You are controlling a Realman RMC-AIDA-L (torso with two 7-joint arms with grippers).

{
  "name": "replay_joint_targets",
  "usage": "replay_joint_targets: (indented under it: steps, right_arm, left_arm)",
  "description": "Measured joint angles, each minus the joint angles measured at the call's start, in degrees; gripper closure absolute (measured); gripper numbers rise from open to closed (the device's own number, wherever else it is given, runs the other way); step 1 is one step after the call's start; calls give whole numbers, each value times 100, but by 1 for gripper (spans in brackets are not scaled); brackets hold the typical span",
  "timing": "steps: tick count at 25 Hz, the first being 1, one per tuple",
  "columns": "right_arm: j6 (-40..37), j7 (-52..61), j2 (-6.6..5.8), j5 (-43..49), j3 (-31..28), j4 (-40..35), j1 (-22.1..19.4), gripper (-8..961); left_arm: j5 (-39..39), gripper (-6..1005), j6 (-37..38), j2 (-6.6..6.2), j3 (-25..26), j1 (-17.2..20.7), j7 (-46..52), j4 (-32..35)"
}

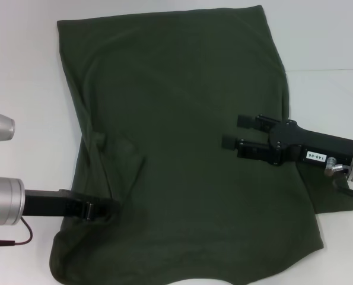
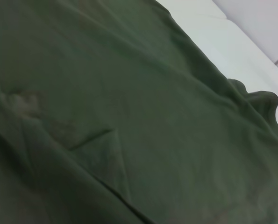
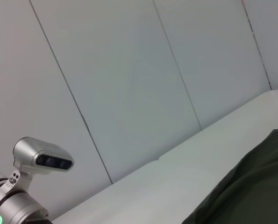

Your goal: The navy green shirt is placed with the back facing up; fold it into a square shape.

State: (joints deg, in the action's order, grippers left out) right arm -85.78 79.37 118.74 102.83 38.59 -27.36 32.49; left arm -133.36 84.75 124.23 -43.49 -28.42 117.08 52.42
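Note:
The navy green shirt (image 1: 182,136) lies spread over the white table (image 1: 22,77), plain side up. It also fills the left wrist view as dark fabric (image 2: 129,107), and one corner of the shirt (image 3: 251,196) shows in the right wrist view. My left gripper (image 1: 112,209) is low at the shirt's left edge. It is shut on a pinch of fabric, and creases run up from its tip. My right gripper (image 1: 238,132) hovers open over the shirt's right half, pointing left, with nothing between its fingers.
Bare white tabletop (image 1: 330,101) borders the shirt on the left and right. The shirt's neckline reaches the near edge of the head view. The right wrist view shows the grey wall panels (image 3: 129,70) and part of my left arm (image 3: 40,156).

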Motion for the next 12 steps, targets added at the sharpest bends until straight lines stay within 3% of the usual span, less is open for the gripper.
replay_joint_targets:
  steps: [7, 12]
  right_arm:
    - [0, 0, 0, -1, 0, -4, -7, 36]
    - [0, 0, 0, -5, -1, -7, -7, 37]
  left_arm:
    - [155, 725, 12, 5, -60, -4, -88, -10]
    - [215, 485, 106, 5, -170, -23, -84, -3]
